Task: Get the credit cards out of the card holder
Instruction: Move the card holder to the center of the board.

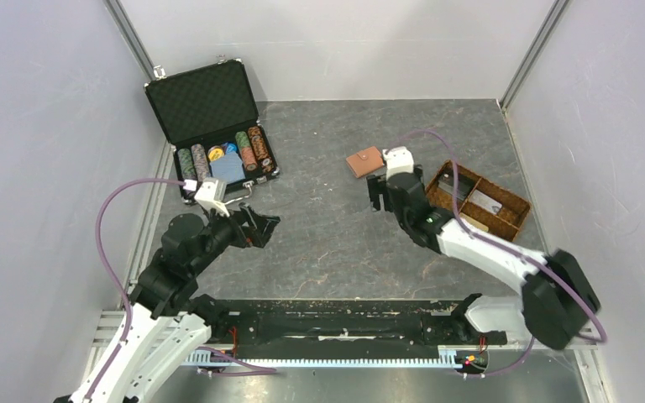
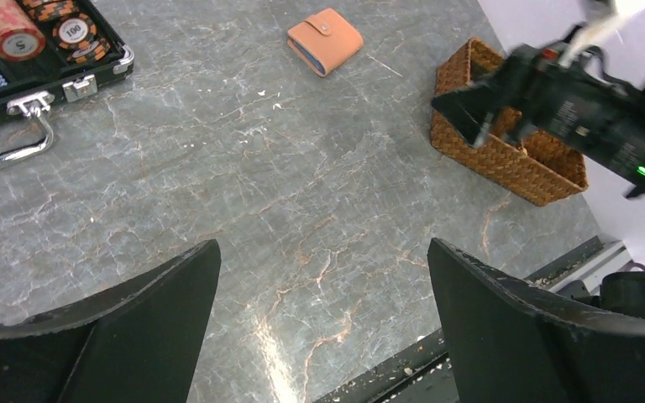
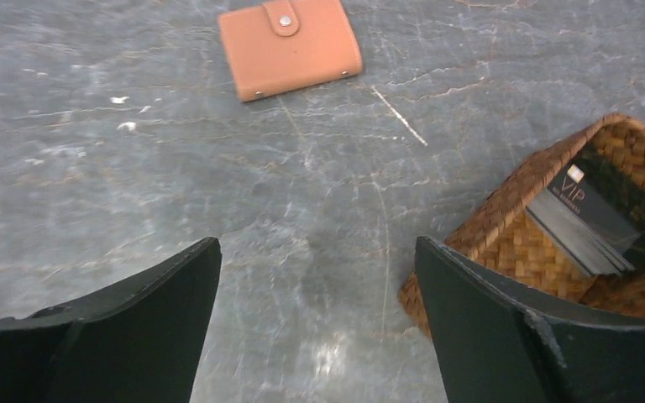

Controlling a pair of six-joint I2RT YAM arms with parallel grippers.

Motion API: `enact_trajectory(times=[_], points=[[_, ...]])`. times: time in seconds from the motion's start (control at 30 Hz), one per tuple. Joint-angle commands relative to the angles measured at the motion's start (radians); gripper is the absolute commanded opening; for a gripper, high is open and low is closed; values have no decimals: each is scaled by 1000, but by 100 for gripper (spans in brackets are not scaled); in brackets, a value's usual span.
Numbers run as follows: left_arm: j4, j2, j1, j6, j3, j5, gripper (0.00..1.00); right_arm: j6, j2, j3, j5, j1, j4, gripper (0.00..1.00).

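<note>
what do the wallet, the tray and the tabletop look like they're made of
Wallet: smooth, matte tan skin with a small shiny metal snap on its tab. It looks like leather or faux leather, cannot tell which.
Tray: brown woven strands, like wicker or rattan.
Tabletop: grey with pale and rusty veins and a soft sheen. It could be stone or a stone-print surface.
</note>
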Motion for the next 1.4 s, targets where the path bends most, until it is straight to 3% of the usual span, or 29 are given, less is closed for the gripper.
enact_trajectory(times=[0.0,0.13,0.3,0.7,1.0,1.27,1.37], points=[[-47,-97,-3,-62,-38,-28,100,-124,209,170,111,-3,75,83],[-52,-133,-3,-56,-47,-33,100,-124,398,308,96,-3,81,68],[-56,-128,-3,-53,-43,-24,100,-202,611,472,56,-3,95,59],[-61,-135,-3,-52,-41,-20,100,-440,928,728,114,-2,69,51],[-61,-135,-3,-49,-42,-28,100,-495,995,742,142,-3,64,45],[-60,-138,-4,-45,-43,-27,100,-525,934,647,119,-2,124,3],[-60,-140,-3,-44,-43,-29,100,-527,868,588,74,0,137,0]])
